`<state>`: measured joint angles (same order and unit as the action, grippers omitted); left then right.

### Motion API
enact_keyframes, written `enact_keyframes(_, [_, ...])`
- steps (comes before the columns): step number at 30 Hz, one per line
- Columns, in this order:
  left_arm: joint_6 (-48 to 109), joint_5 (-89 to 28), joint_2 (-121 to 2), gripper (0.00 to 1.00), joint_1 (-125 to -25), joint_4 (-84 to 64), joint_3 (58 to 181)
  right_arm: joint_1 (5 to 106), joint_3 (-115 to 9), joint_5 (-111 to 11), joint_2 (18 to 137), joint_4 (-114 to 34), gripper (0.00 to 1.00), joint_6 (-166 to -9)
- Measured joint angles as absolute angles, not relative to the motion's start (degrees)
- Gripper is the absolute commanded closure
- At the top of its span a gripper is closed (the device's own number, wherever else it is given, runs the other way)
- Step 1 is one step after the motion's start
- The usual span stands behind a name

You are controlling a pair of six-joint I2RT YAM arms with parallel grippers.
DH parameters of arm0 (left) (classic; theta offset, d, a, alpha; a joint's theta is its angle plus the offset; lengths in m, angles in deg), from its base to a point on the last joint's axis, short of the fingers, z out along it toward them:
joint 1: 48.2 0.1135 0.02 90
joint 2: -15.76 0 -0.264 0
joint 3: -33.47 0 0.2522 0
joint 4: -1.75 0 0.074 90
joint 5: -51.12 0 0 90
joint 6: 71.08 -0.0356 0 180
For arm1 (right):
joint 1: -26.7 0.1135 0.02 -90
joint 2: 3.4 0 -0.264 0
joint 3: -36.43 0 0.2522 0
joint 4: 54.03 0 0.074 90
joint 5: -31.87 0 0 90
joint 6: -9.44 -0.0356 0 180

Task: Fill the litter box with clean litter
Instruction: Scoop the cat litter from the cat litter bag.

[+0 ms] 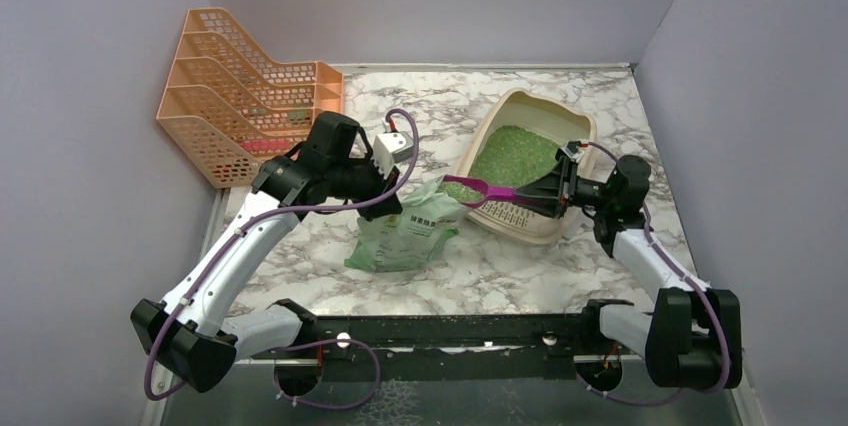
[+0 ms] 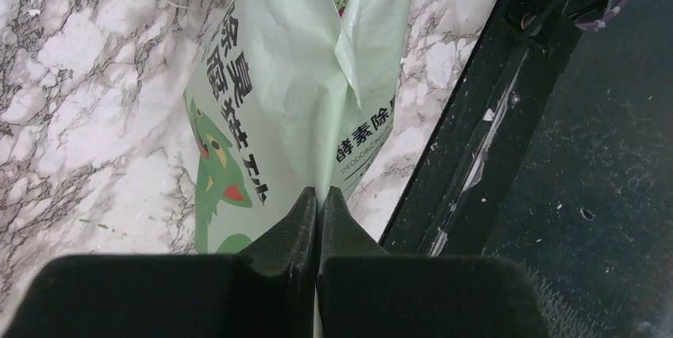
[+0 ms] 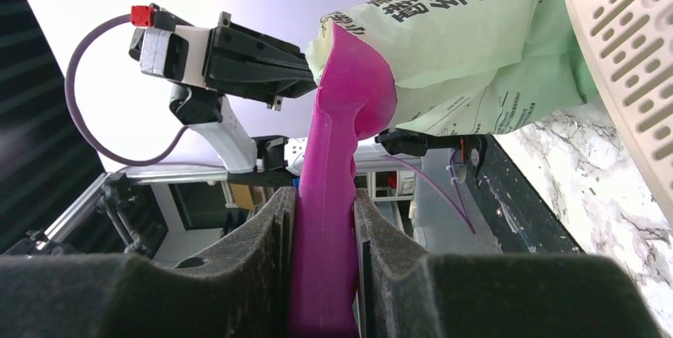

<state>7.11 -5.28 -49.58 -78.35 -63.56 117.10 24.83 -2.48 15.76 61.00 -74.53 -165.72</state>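
**Litter box partly filled, another scoopful is ready.**

Top view: the litter box (image 1: 523, 96) on the worktop (image 1: 520, 271) holds a layer of clean litter (image 1: 515, 154). The right tool (image 1: 535, 193) clamps the magenta scoop (image 1: 480, 189), which is loaded and sits between the litter bag (image 1: 405, 236) and the box rim. Left wrist view: the left tool (image 1: 413, 182) is pinched closed on the bag film, and the bag mouth is cut off. Right wrist view: only the scoop's underside shows, so its load is hidden.

An orange mesh file rack (image 1: 240, 86) with stepped compartments stands at the far left corner of the white, grey-veined marble table (image 1: 530, 266), close against the left wall (image 1: 80, 96). A magenta plastic scoop (image 1: 487, 190) is raised over the table's middle, bowl leftward, handle pointing right. A black strip (image 1: 450, 331) runs along the near edge.
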Motion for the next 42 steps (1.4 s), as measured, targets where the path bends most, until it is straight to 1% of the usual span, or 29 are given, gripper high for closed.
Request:
enact_keyframes(13, [7.06,-5.04,-49.60,1.00,-78.33,-63.78,117.10,21.11,-4.03,17.40,57.05,-66.92,0.99,-162.75])
enact_keyframes(28, [7.06,-5.08,-49.60,1.00,-78.33,-63.91,117.10,17.71,-6.33,18.36,56.08,-59.01,0.99,-157.66])
enact_keyframes(39, [7.39,-5.89,-49.60,1.00,-78.33,-63.98,117.10,12.39,-9.54,18.97,53.74,-54.86,0.99,-153.74])
enact_keyframes(40, [7.46,-5.93,-49.60,1.00,-78.33,-63.98,117.10,11.74,-9.95,19.06,53.53,-54.60,0.99,-153.50])
enact_keyframes(42, [7.59,-6.20,-49.60,0.95,-78.33,-63.95,117.10,10.65,-10.39,19.10,53.24,-54.33,0.99,-153.09])
